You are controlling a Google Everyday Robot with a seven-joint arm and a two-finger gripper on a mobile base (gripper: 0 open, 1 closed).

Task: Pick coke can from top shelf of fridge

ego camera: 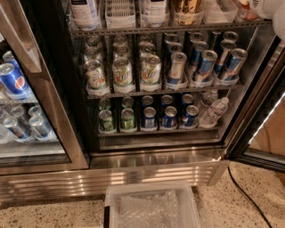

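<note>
The fridge [156, 156] stands open in front of me, with a black interior and a steel base. Its top shelf [169, 27] runs along the top edge and carries bottle bottoms and clear plastic lane trays. A small red patch [244, 5] shows at the shelf's far right, cut off by the top edge; it may be the coke can, but I cannot tell for sure. The white body of my gripper [267, 10] is in the top right corner, right beside that red patch, and most of it is out of view.
The middle shelf holds 7up cans [122, 71] and blue-and-silver cans [205, 62]. The lower shelf holds small cans and water bottles [213, 111]. A closed glass door with Pepsi cans [13, 80] is on the left. A white bin [151, 207] sits on the floor, with a black cable [245, 191] at its right.
</note>
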